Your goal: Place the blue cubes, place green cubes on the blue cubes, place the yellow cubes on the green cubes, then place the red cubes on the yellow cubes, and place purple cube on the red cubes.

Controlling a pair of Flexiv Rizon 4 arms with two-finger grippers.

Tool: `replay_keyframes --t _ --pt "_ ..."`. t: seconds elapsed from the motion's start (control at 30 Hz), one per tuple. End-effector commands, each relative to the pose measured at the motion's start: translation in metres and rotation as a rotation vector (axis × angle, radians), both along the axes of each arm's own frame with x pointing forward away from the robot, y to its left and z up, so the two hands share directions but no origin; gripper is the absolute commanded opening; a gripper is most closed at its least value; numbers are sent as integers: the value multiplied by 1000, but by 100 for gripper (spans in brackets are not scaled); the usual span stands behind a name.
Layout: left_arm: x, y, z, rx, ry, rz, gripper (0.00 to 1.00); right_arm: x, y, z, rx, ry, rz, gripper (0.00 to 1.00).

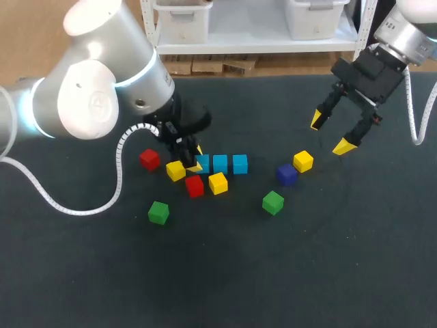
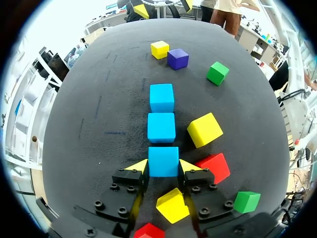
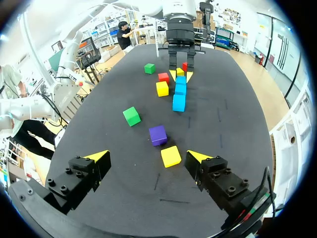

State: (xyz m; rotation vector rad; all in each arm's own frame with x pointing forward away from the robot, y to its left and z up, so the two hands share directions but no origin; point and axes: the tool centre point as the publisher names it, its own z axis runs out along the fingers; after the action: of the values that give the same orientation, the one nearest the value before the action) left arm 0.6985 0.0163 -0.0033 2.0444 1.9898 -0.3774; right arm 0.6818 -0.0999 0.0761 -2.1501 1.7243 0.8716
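Three blue cubes lie in a row on the dark table. My left gripper [image 1: 193, 158] [image 2: 163, 166] is shut on the blue cube at the row's left end [image 1: 201, 164] [image 2: 163, 159], one yellow tip on each side. The middle blue cube [image 2: 162, 127] and the far blue cube [image 2: 162, 97] lie straight ahead of it. A yellow cube [image 2: 172, 205] sits under the left fingers. My right gripper [image 1: 331, 134] [image 3: 148, 156] hangs open above the table's right part, over a yellow cube [image 1: 303, 161] [image 3: 171, 156] and the purple cube [image 1: 287, 173] [image 3: 158, 134].
Loose cubes surround the row: a red cube [image 1: 149, 159] and a yellow one [image 1: 175, 170] to its left, a red one [image 1: 194, 185] and a yellow one [image 1: 218, 182] in front. Green cubes lie at front left [image 1: 158, 212] and front right [image 1: 272, 202].
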Motion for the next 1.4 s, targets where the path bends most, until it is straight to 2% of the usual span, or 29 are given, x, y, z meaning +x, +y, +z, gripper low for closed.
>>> replay_keyframes --t 0.03,1.1,1.2,1.3,1.4 --pt "2 -2 -1 4 6 -1 0 1 0 0 2 1 1 100" --pt "1 2 -4 19 11 8 0 1 0 0 2 1 1 100" --pt "2 3 -4 20 11 11 5 1 0 0 2 1 1 100" --pt "2 3 -4 21 10 13 2 1 0 0 2 1 1 100" --pt "3 3 -4 23 11 13 4 1 0 0 2 1 1 100"
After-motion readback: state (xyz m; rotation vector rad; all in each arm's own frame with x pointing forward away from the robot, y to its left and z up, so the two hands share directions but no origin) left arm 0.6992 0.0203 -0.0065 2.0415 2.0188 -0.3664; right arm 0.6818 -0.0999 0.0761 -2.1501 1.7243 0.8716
